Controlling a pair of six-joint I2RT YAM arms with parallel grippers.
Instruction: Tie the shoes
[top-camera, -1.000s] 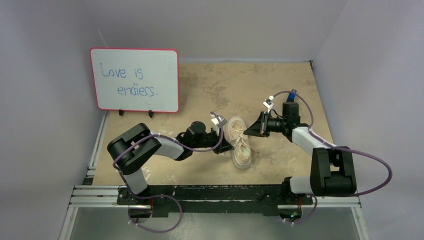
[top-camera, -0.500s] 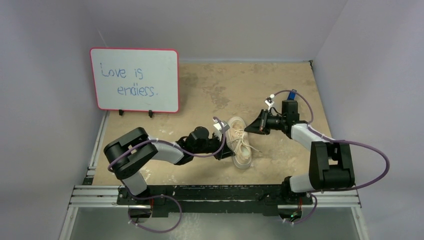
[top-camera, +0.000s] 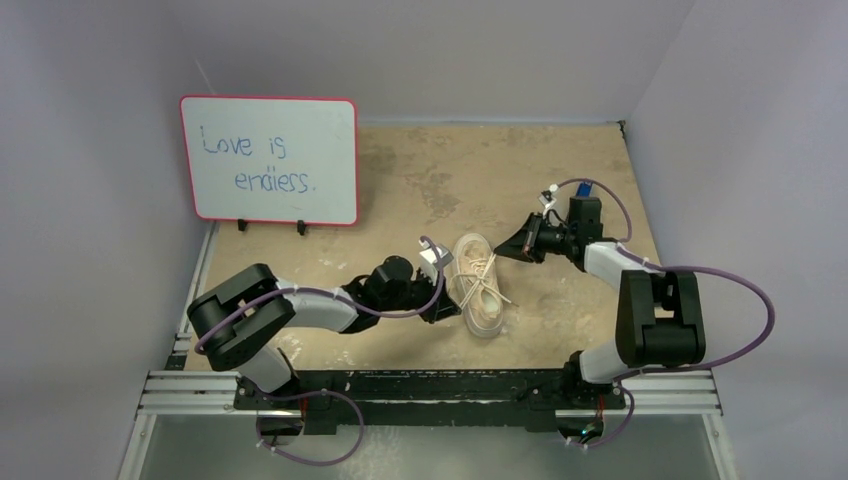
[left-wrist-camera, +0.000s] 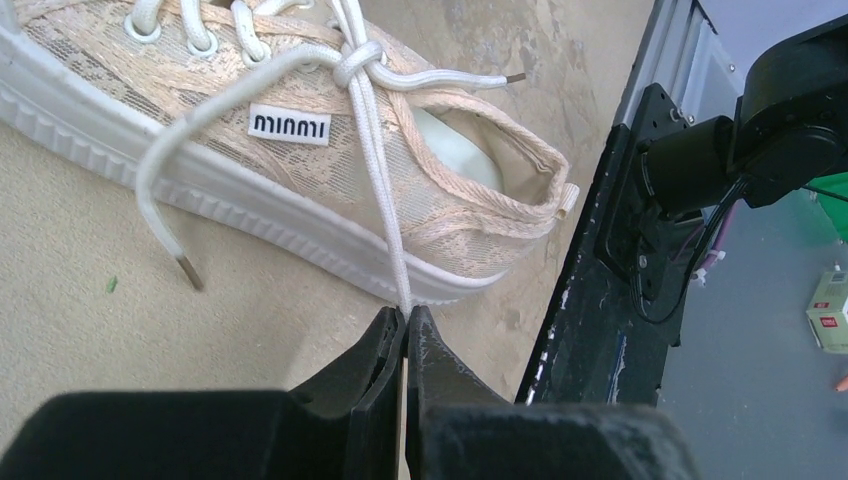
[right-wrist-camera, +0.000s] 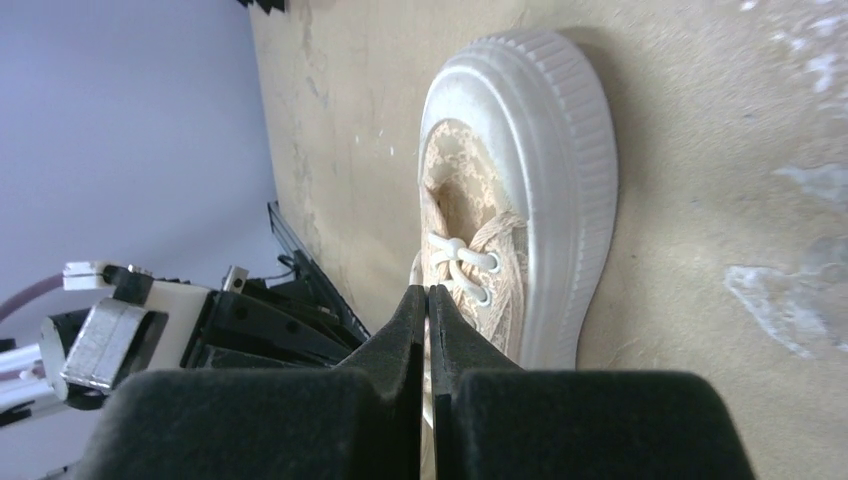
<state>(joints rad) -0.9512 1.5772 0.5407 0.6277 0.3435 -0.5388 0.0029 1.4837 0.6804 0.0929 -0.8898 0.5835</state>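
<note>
Top external view. Item: one pale pink-beige shoe (top-camera: 478, 290) with a white sole, lying on the tan counter (top-camera: 430, 170) between the two tools, heel toward the arm bases.

Left tool (top-camera: 452, 303): just beside the shoe's flank, near the heel half. In the left wrist view its fingers are pressed together, pinching a white lace (left-wrist-camera: 378, 170). The lace runs taut from the tips, straight ahead over the sole's edge, to a knot (left-wrist-camera: 358, 62) at the eyelets. A second lace end (left-wrist-camera: 160, 200) lies slack ahead and left of this tool, its tip on the counter.

Right tool (top-camera: 506, 248): just beside the toe end. In the right wrist view its fingers are pressed together, with the laced front directly ahead and the toe cap ahead to the right. A pale sliver shows in the seam; whether a lace is caught there cannot be told.

Whiteboard (top-camera: 268, 160): upright, well beyond the left tool.
</note>
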